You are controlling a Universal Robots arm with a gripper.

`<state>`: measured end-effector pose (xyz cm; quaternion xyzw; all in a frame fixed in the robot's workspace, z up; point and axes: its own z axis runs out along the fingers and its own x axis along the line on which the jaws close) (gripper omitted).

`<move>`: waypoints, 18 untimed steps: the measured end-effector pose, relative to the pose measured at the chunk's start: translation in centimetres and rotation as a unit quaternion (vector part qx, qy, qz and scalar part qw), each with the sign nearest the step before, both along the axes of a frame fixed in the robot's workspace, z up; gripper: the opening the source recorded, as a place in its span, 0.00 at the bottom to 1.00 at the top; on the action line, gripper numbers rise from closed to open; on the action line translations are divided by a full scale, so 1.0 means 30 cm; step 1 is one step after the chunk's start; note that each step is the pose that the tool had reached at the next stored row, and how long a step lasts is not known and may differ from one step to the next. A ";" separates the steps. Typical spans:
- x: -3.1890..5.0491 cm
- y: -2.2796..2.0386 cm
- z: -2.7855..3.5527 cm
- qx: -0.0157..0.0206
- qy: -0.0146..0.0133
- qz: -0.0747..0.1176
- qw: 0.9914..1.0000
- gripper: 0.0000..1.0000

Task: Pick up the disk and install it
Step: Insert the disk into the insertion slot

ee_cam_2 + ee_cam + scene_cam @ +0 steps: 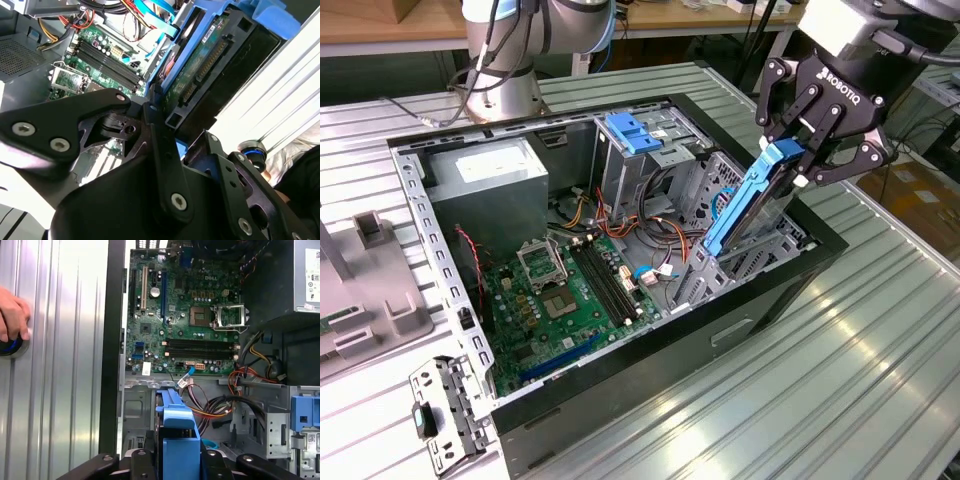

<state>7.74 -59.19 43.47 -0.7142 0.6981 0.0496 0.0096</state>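
Observation:
The disk [745,205], a flat drive with blue plastic side rails, stands steeply tilted over the open computer case [650,370] at the exterior view's right. Its lower end reaches down into the metal drive bay [772,250] by the case wall, and its upper end is raised. My gripper [798,160] is shut on that upper end. In the second wrist view the disk [200,70] shows its green circuit board and connector beyond my black fingers [157,132]. The first wrist view has the disk's [177,435] blue rail end between the gripper links.
Inside the case lie a green motherboard [570,290], a grey power-supply box [485,185], loose cables [660,235] and a tall metal cage with a blue latch [635,130]. A hand [12,315] rests on a blue-ringed button on the ribbed table. A grey fixture [370,290] and a bracket [445,410] lie at the exterior view's left.

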 end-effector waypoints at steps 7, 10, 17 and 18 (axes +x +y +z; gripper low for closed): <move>0.000 0.000 -0.018 0.000 0.000 0.000 1.000 0.37; -0.001 0.000 -0.032 0.000 0.000 0.000 1.000 0.37; -0.001 0.000 -0.053 0.000 0.000 0.000 1.000 0.37; -0.001 0.000 -0.056 0.000 0.000 0.000 1.000 0.37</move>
